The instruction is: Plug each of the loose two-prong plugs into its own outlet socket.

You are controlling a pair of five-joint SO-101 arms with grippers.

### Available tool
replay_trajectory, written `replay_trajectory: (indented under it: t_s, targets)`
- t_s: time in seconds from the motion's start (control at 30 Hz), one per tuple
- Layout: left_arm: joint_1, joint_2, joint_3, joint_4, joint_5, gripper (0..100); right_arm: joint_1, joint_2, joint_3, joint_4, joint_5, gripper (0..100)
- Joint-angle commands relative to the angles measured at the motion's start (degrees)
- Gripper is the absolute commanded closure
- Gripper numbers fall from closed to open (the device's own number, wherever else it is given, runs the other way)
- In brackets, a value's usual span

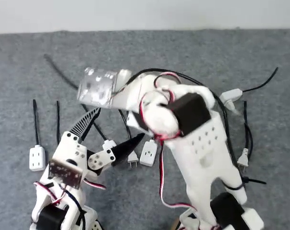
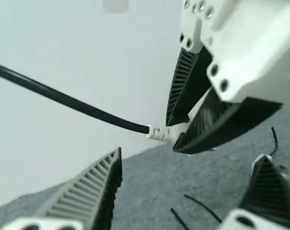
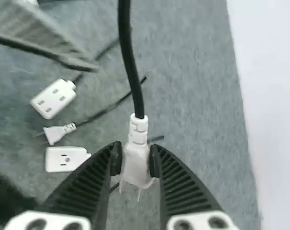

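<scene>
My right gripper [image 3: 134, 152] is shut on a white two-prong plug [image 3: 135, 165] held above the grey carpet, its black cord [image 3: 130, 62] running away from the fingers. In the left wrist view the same plug [image 2: 159, 133] sticks out of the right gripper's black fingers [image 2: 188, 81]. My left gripper [image 1: 121, 123] stands open just beside it, with nothing between its fingers [image 2: 87, 196]. On the carpet lie a white outlet socket [image 3: 66, 159], a loose plug [image 3: 56, 132] and a second socket [image 3: 53, 98]. In the high view the right arm [image 1: 197, 139] covers its own gripper.
Another white socket [image 1: 37, 158] lies at the left, and a third [image 1: 231, 98] at the upper right. A loose plug [image 1: 243, 160] lies at the right among black cords [image 1: 248, 134]. A socket [image 1: 149, 153] and a plug [image 1: 132, 160] sit between the arms.
</scene>
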Motion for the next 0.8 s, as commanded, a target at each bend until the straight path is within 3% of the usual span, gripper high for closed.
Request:
replay_trajectory:
  t_s: [0.0, 0.53, 0.77]
  targets:
    - [-0.18, -0.88, 3.91, -5.54, -0.53, 59, -2.86, -2.95, -8.09, 3.65, -2.11, 98.9]
    - [-0.26, -0.88, 4.62, -6.42, -0.53, 59, -9.54, -2.86, -6.68, 4.26, -6.07, 99.0]
    - [-5.8, -0.88, 4.53, -8.44, -0.09, 59, -9.8, -6.73, 0.79, 4.26, -7.65, 99.0]
